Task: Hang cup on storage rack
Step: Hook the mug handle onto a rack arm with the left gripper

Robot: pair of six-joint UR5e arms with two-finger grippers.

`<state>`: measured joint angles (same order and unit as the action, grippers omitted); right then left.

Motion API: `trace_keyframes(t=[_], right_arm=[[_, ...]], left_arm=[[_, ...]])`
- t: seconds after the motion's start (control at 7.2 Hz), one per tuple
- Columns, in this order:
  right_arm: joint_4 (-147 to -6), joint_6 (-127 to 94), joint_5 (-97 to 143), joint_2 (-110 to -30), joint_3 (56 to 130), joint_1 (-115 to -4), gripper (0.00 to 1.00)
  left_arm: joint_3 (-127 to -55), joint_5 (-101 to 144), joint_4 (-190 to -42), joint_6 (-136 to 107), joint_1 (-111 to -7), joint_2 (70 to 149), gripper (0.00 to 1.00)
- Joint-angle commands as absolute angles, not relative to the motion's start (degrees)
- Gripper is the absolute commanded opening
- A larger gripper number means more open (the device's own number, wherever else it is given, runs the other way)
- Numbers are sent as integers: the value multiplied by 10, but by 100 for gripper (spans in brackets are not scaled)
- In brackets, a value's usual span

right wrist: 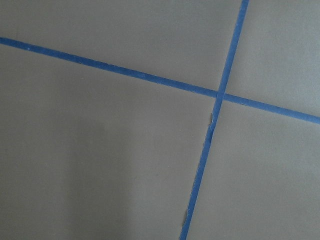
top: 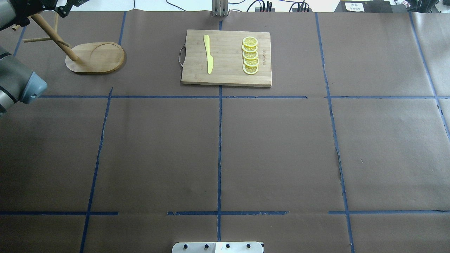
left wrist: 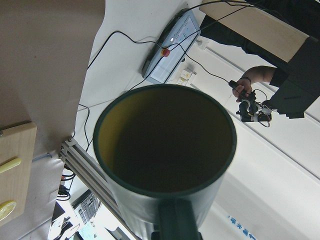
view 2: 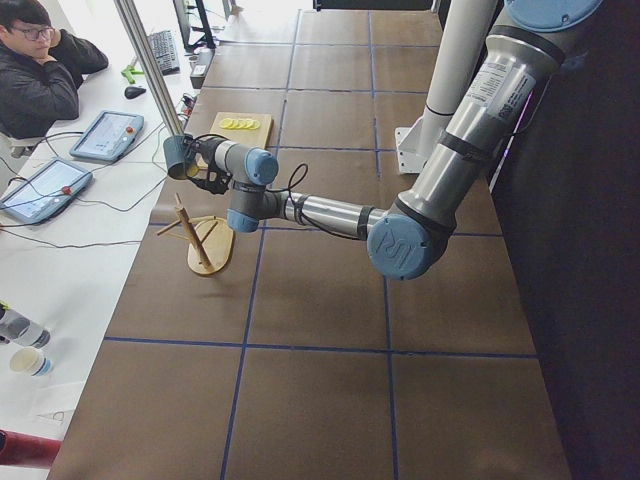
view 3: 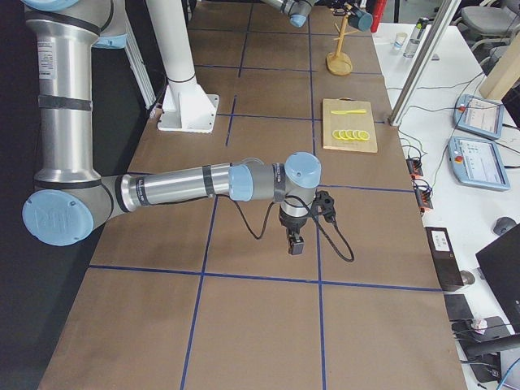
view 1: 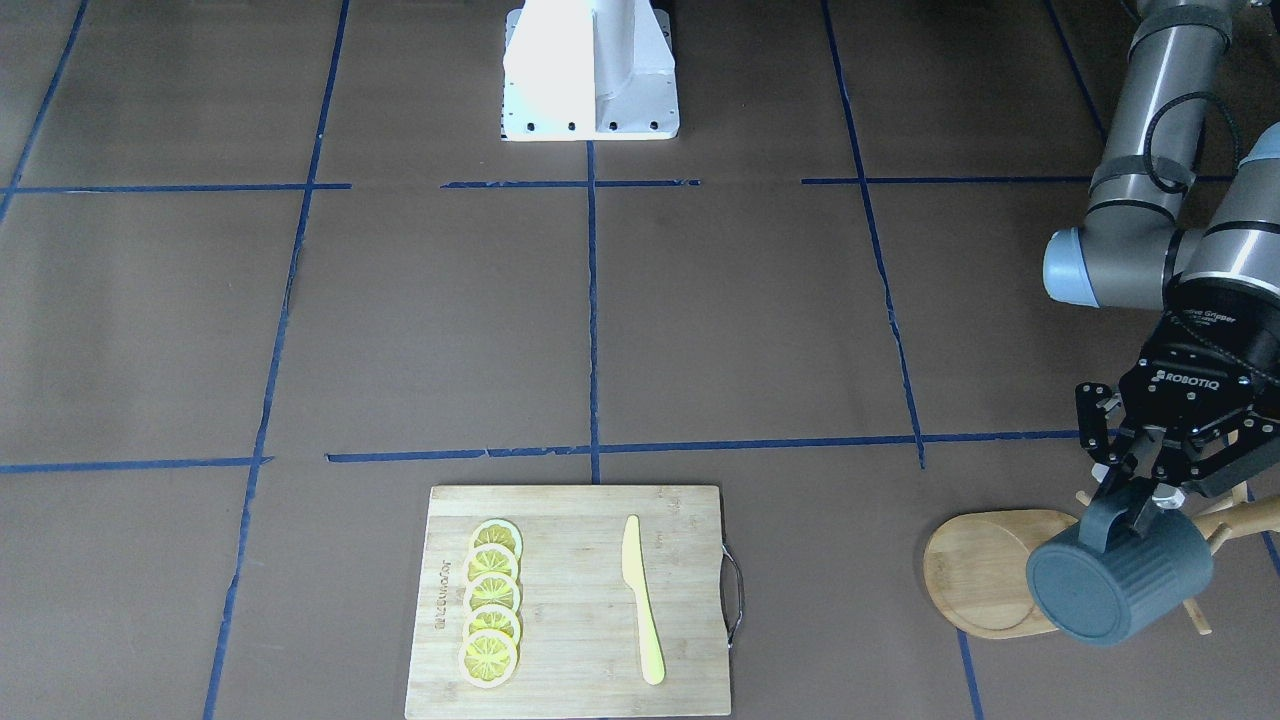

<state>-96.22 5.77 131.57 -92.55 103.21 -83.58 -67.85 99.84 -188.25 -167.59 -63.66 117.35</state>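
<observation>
The cup (view 1: 1112,590), dark teal-grey and ribbed, hangs on its side in the air with its bottom toward the front camera. My left gripper (view 1: 1138,508) is shut on its loop handle. The left wrist view looks into its yellow inside (left wrist: 165,140). The cup is beside the upper pegs (view 1: 1240,520) of the storage rack, above its oval base (view 1: 985,570); I cannot tell whether they touch. The overhead view shows the rack (top: 96,58) but not the cup. My right gripper (view 3: 296,244) points down at bare table far away; I cannot tell if it is open or shut.
A bamboo cutting board (view 1: 575,600) carries several lemon slices (view 1: 492,600) and a yellow knife (view 1: 640,600). The robot's white base (view 1: 590,70) is at the table's far edge. An operator (view 2: 40,70) sits past the table edge near the rack.
</observation>
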Motion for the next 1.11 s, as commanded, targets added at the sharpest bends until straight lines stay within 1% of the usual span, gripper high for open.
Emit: trace_keyframes(t=[0.0, 0.42, 0.97], right_arm=[[-962, 58, 1316, -925, 1032, -836, 100], [-962, 58, 1316, -925, 1032, -836, 100], [-962, 58, 1316, -925, 1034, -836, 100]], left_arm=[[-641, 998, -1941, -1676, -641, 1172, 0], [-579, 998, -2020, -1676, -640, 1172, 0], [-566, 998, -2036, -1677, -641, 1170, 0]])
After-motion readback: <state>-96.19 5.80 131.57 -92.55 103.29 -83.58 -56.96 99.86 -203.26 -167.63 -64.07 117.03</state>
